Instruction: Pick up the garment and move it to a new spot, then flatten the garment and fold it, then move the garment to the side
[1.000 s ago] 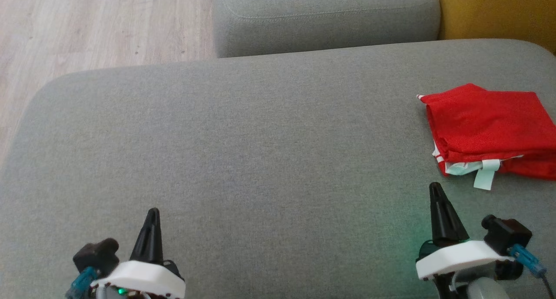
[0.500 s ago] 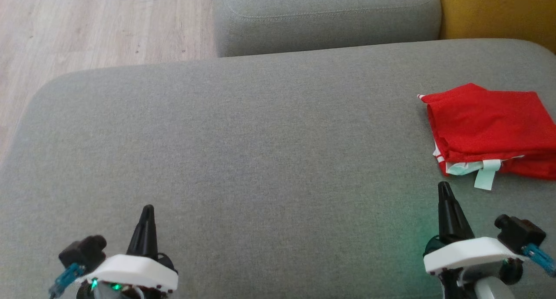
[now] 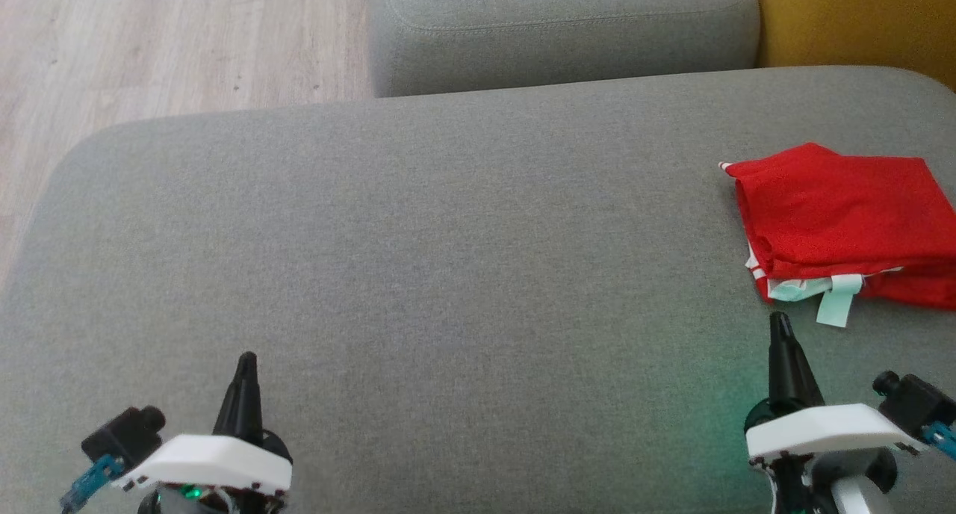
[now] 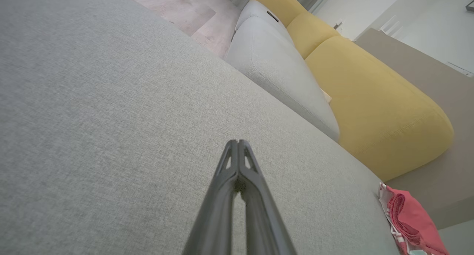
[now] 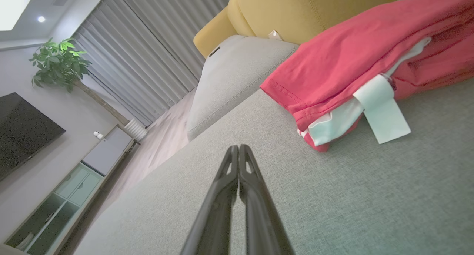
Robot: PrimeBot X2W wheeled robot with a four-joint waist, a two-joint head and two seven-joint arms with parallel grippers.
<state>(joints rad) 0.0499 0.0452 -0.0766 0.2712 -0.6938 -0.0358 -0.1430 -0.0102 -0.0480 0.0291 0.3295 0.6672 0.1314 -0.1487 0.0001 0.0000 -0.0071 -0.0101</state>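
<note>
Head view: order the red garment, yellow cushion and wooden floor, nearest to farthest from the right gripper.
1. Red garment, just ahead and to the right of the right gripper.
2. Yellow cushion, farther back, top right.
3. Wooden floor, far left.

No readable text; white tag (image 5: pixel 382 115) on red garment (image 5: pixel 344 58) shows no legible print.

Big seat cushion (image 3: pixel 448 237) = grey woven cloth, matt, coarse-ish weave; garment (image 3: pixel 844 215) = soft red knit cloth, matt, w/ smooth white label (image 3: pixel 835 305); floor (image 3: pixel 149 43) = pale wood-look planks, low sheen; left gripper (image 3: pixel 246 361) & right gripper (image 3: pixel 780 320) = dark matt plastic.
</note>
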